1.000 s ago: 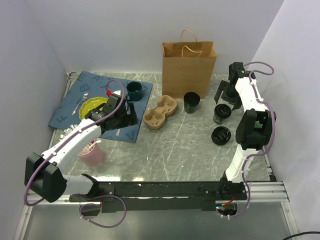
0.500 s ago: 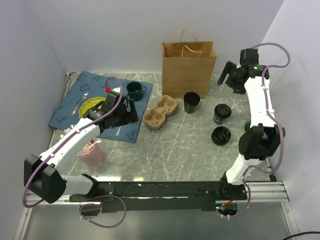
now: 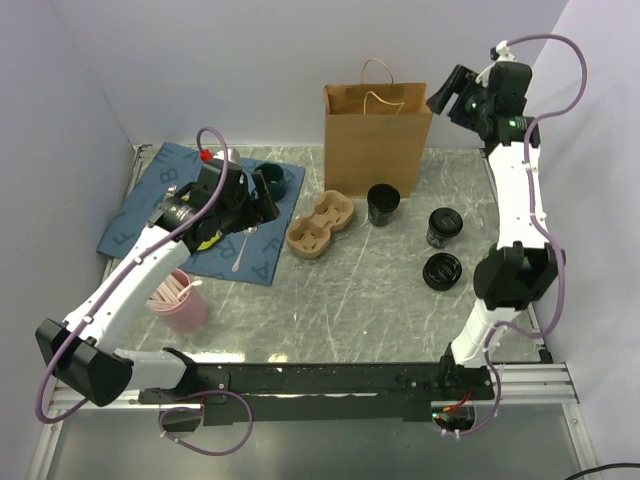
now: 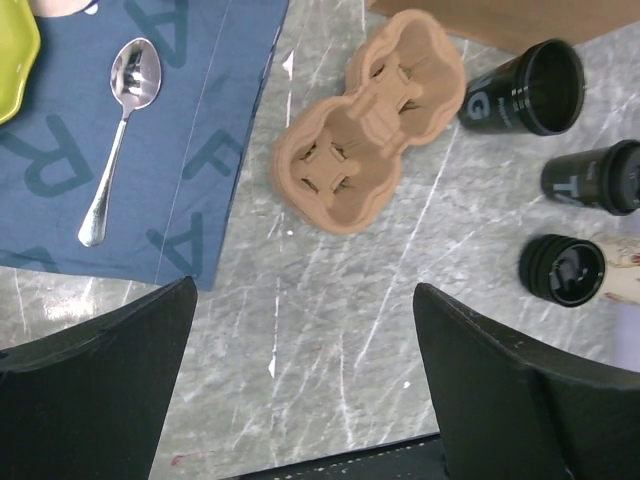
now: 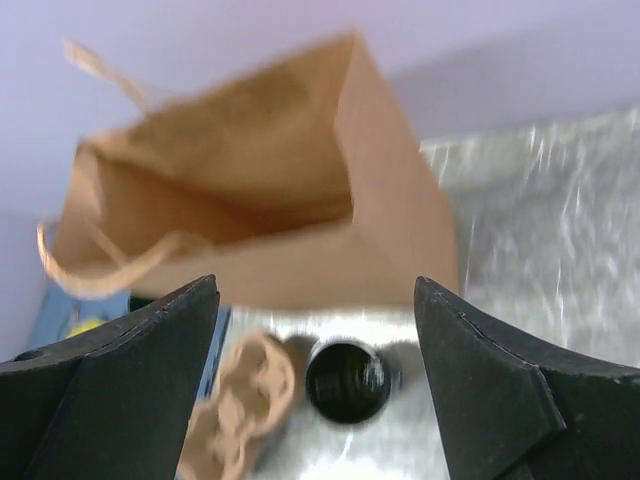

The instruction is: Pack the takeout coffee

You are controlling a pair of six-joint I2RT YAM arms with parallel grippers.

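Hovering wide and empty: left fingers (image 4: 95, 385) and right fingers (image 5: 500, 390).
Left pair hangs above the marbled grey tabletop (image 4: 330, 350); right pair faces the brown paper bag (image 5: 250, 200). Lidded black paper takeout cup (image 3: 442, 226) stands right of centre.

White tubular links (image 3: 130, 285) joined by black joints (image 3: 510, 275), purple cables (image 3: 547, 37) looped alongside, broad black wedge fingers (image 4: 95, 390) fitted to left hand (image 4: 305, 380) and right hand (image 5: 315, 370)
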